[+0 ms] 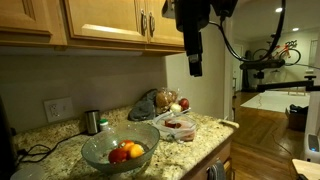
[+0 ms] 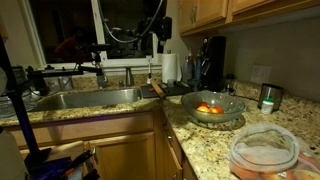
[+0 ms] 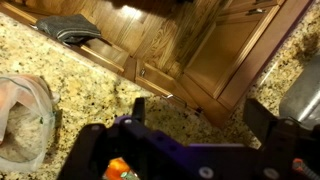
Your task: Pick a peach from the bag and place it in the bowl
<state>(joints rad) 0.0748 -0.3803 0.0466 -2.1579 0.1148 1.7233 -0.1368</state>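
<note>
My gripper (image 1: 194, 68) hangs open and empty, well above the counter. In the wrist view its two dark fingers (image 3: 200, 112) stand wide apart with granite counter and wooden cabinet between them. The glass bowl (image 1: 103, 150) sits at the counter's front and holds two reddish fruits and an orange one (image 1: 135, 150). It also shows in an exterior view (image 2: 232, 104). The bag (image 1: 147, 104) lies at the back with round fruit (image 1: 176, 103) at its mouth. The bag shows at the left edge of the wrist view (image 3: 25, 118).
A clear plastic container (image 1: 179, 126) with dark food stands beside the bag. A metal cup (image 1: 92, 121) stands by the wall outlet. Wooden cabinets hang above the counter. A sink (image 2: 85, 98) and a paper towel roll (image 2: 170, 66) lie beyond the bowl.
</note>
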